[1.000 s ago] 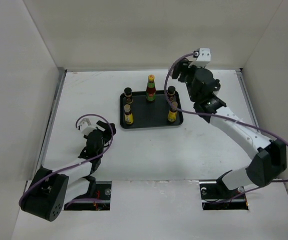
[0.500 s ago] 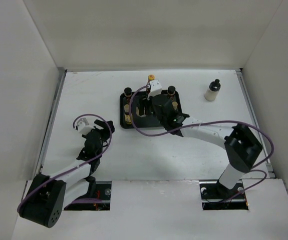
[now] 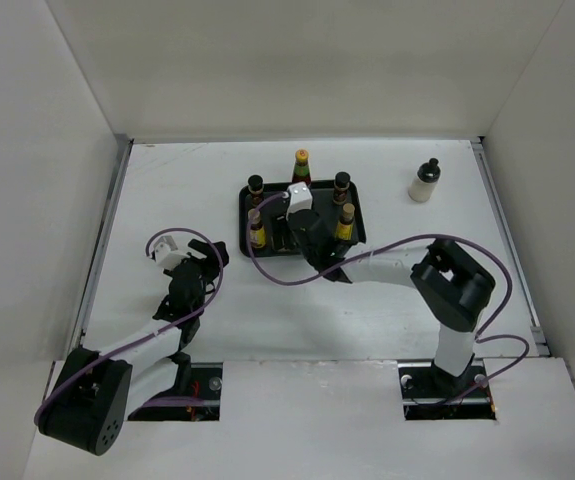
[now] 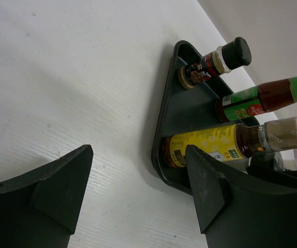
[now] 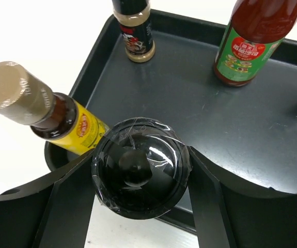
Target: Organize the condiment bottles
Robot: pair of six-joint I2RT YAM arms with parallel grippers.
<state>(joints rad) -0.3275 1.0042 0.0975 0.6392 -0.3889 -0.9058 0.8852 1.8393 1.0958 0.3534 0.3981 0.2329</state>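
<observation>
a tray [image 3: 243, 215] sits on the table [image 3: 167, 190], toward its back. five bottles stand in it. the back-left bottle [image 3: 255, 186] is at one rear corner and the back-right bottle [image 3: 341, 184] at the other, with the tall bottle [image 3: 301, 167] between them on the rear edge. the front-left bottle [image 3: 256, 231] and front-right bottle [image 3: 344, 223] stand nearer.

the right gripper [image 5: 140, 178] is over the tray's near-left part. the held bottle [image 5: 138, 170] sits between its fingers, just right of the front-left bottle (whether its base touches the tray is hidden).

the lone bottle [image 3: 425, 182] stands on the table, right of the tray and well apart. the left gripper [image 3: 202, 252] is over the table, left of and nearer than the tray, with nothing between its fingers.
</observation>
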